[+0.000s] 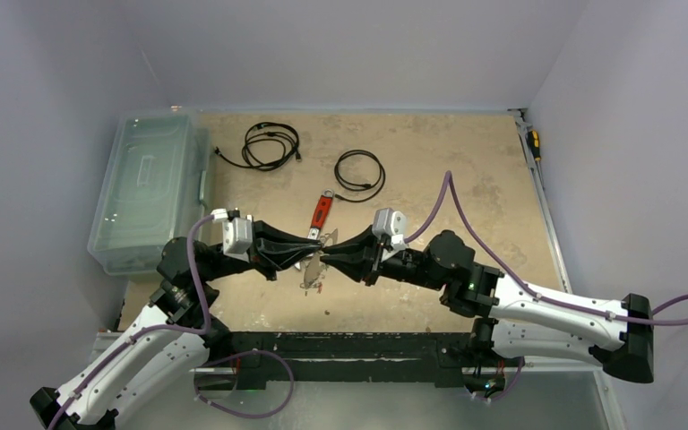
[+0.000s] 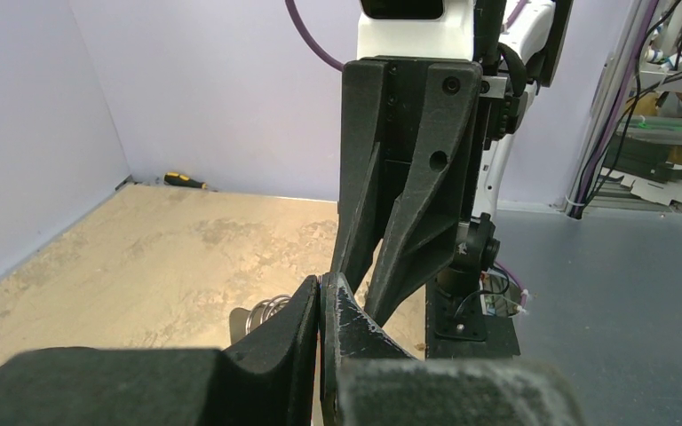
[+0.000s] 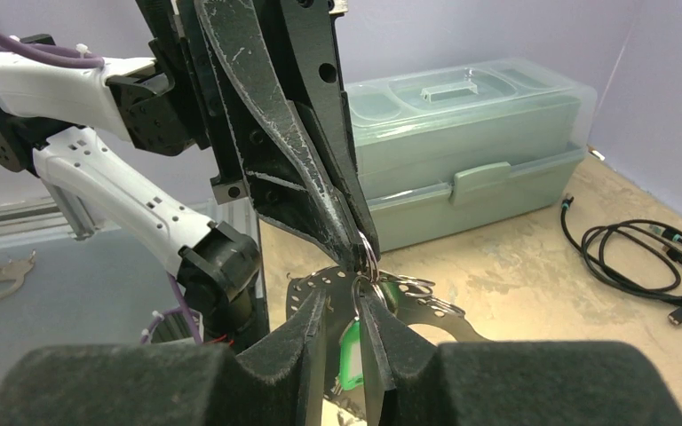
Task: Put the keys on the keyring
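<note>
**Item 1: the keyring** (image 3: 366, 259). A silvery wire ring with a large flat metal plate hanging from it, held up off the table. It sits at the very tips of the left gripper (image 3: 355, 247), whose jaws are pressed together on the wire.

**Item 2: green-headed key** (image 3: 349, 348). It hangs just under the ring, seen in the slot between the fingers of the right gripper (image 3: 352, 311). That gripper's jaws stand narrow, tip to tip with the left gripper's. Whether they clamp the key or only flank it cannot be told, nor whether the key is already on the wire.

**Item 3: red-headed key.** Not made out in any view.

**Step in hand (judged):** threading, with one arm presenting the ring and the other working the key.

**Next move calls for:** a sure pinch on the key head, its hole lined up with the wire's open end, and a short slide along the wire while the left gripper stays steady.

**Surroundings:**
- red-handled adjustable wrench (image 1: 322, 213), just beyond the meeting fingertips
- black coiled cables (image 3: 639, 257), farther beyond
- clear lidded plastic box (image 3: 471, 151), out past the left gripper
</note>
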Motion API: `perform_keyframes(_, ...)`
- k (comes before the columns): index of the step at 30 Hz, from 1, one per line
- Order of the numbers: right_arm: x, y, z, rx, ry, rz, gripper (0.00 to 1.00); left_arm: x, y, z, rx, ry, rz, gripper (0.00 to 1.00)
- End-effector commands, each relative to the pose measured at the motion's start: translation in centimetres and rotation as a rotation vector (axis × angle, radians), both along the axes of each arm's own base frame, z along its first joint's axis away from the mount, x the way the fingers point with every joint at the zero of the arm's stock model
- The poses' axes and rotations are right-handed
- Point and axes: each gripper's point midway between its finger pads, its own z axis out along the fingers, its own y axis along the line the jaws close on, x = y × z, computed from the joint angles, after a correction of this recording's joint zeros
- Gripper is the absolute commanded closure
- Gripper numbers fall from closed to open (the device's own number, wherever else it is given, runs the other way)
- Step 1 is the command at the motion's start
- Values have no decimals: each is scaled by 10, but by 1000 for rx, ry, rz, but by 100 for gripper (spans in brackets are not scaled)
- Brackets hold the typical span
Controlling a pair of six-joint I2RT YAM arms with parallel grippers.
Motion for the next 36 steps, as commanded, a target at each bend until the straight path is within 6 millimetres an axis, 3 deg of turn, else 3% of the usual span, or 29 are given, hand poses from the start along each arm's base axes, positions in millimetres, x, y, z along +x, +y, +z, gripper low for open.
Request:
perform_keyframes(1,0,0,20,65,-29,0,78,-5,4,18,-49,-69,1,100)
perform_keyframes(36,10,3,23,81,-37,-39,77,-10,6,22,-65,-84,-13,100)
